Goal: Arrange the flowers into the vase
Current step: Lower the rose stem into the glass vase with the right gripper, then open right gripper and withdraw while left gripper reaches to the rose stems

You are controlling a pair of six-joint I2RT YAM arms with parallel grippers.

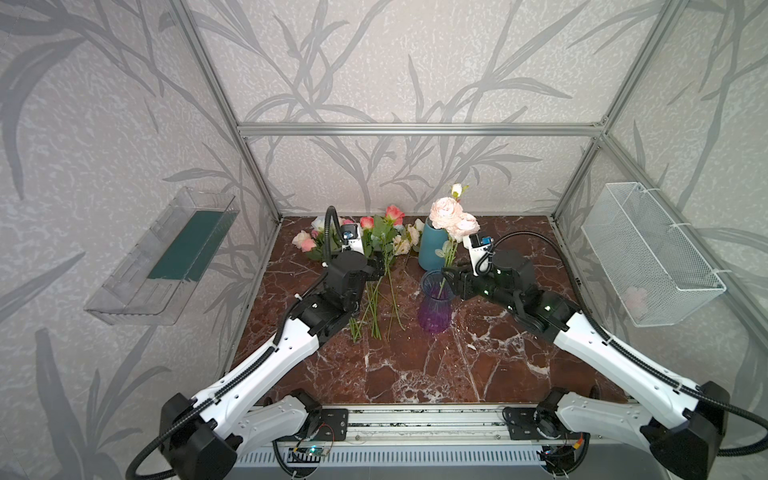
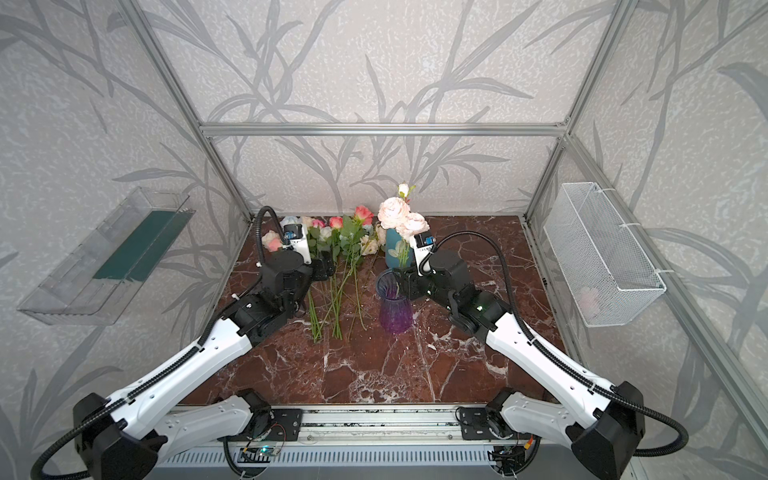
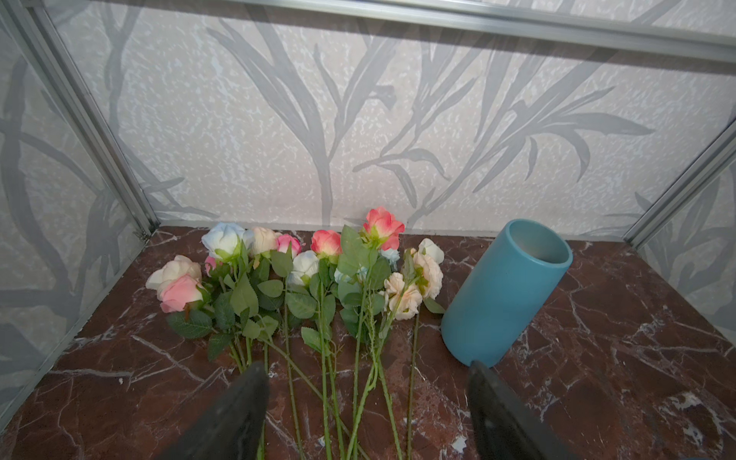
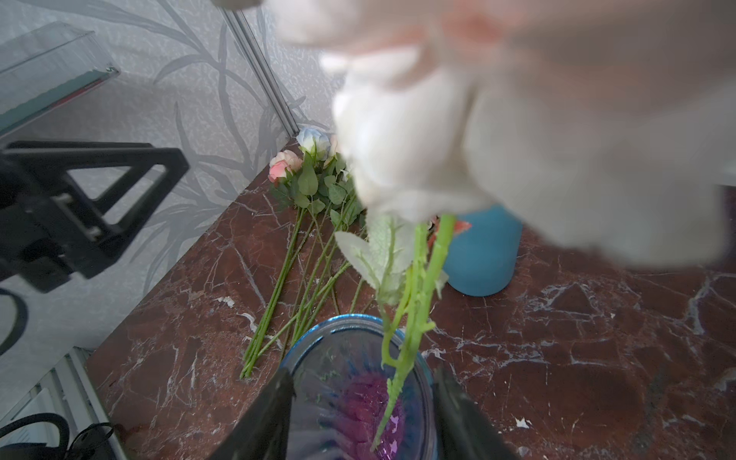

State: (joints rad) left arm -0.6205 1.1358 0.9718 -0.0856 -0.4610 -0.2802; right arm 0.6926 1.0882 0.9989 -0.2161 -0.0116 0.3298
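Flowers (image 3: 326,243) lie beside purple vase (image 1: 435,311), which holds one pale pink spray (image 1: 453,218)

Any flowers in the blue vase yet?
No, the blue vase shows a bare mouth in the left wrist view, and the loose flowers lie beside it on the table.

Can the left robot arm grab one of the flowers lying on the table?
Probably yes. The left gripper is open over the stems of the loose flowers, and nothing lies between them. The teal vase stands off to one side, out of the way.
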